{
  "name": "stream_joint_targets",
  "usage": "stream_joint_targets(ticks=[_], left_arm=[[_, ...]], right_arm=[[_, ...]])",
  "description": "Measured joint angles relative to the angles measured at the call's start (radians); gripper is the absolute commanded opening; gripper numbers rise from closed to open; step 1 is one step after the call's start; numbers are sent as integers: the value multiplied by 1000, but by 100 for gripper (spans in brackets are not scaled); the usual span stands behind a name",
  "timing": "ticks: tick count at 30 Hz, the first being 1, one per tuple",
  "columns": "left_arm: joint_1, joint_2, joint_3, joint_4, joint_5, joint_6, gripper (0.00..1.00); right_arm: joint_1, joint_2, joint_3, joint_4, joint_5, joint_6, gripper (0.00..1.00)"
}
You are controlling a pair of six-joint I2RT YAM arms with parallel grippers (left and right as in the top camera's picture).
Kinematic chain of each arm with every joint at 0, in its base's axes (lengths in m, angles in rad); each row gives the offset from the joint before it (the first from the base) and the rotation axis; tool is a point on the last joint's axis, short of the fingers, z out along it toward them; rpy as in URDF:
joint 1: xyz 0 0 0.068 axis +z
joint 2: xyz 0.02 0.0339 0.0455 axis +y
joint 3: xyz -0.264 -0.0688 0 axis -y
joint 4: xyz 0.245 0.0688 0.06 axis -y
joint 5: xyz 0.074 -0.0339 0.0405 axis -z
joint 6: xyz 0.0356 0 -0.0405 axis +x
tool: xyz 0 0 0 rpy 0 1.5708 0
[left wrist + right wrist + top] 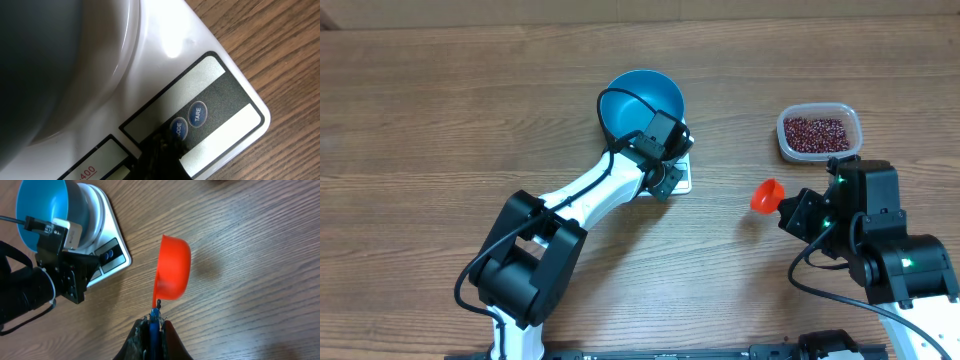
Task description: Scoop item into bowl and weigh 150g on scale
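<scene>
1. Closed left pincer (159,148) is pressed at the MODE button (178,129) of the scale (210,55); the blue bowl (642,98) could be left untared.
2. Beans (817,131), kept in the tub (856,120), could be spilled from the scoop (173,270) clamped by the right pincer (154,319).

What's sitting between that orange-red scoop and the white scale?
Nothing. Only bare wooden table lies between the scoop and the scale. Both the overhead and right wrist views show this.
</scene>
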Motion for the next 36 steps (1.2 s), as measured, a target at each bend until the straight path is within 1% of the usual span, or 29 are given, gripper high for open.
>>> stream_joint_targets(ticks=[15, 20, 36], left_arm=[[0, 1, 0, 0, 0, 0, 4], [0, 3, 11, -26, -5, -1, 4], [-6, 5, 12, -14, -19, -4, 4]], right_arm=[[0, 0, 0, -3, 0, 0, 4], [0, 0, 0, -2, 0, 0, 4], [0, 0, 0, -3, 0, 0, 4]])
